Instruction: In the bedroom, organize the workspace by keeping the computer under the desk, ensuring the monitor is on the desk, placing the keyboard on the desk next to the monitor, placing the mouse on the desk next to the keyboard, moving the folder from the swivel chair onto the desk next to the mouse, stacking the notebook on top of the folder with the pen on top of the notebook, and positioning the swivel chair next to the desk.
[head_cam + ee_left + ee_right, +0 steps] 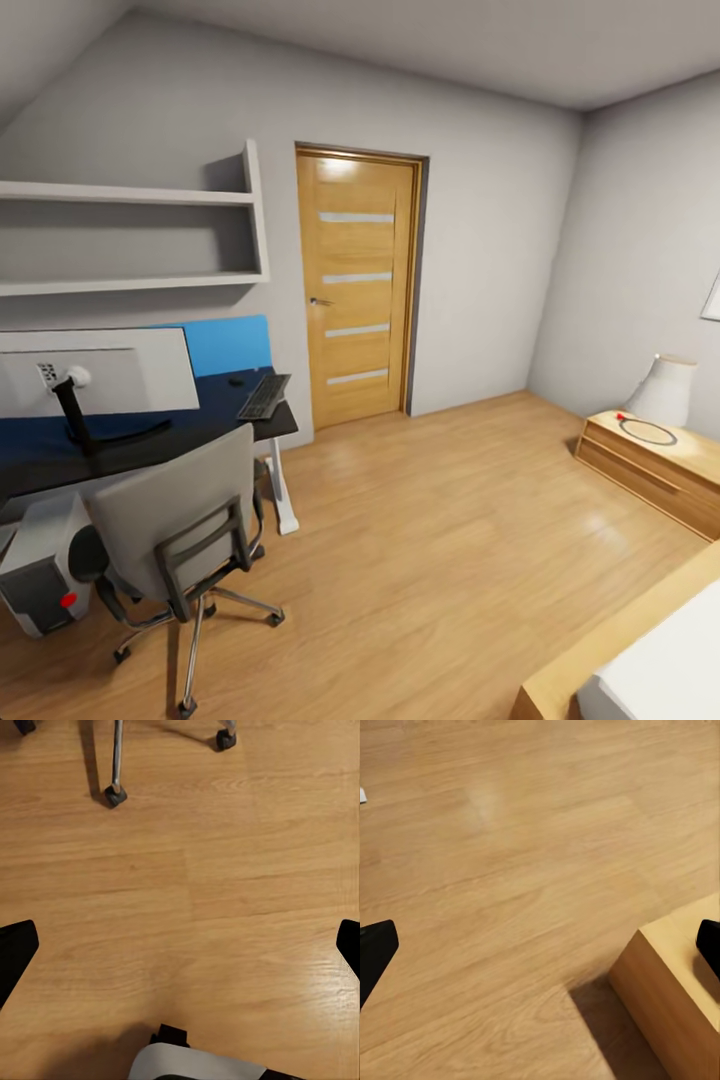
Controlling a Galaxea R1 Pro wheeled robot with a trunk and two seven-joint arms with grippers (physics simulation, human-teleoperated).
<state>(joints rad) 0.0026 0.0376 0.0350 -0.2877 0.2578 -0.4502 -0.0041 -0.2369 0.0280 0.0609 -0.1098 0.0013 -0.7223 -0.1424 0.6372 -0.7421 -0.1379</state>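
Head view, largest to smallest: surface (pixel 200 425) at my left, long axis running left to right. Swivel chair (pixel 180 515) before it, backrest toward me, seat hidden, so folder unconfirmed. Monitor (pixel 95 372) upright on surface, rear facing me. Computer (pixel 40 570) on floor under surface. Keyboard (pixel 264 396) near right end, long axis pointing away. Mouse (pixel 236 381) just beside it. Left arm judged nearer. Both jaws spread wide, empty, above the floor (pixel 187 907).

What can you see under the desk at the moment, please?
Under the desk, the computer stands on the floor, well to the left of the desk's white leg. The swivel chair hides whatever lies farther in.
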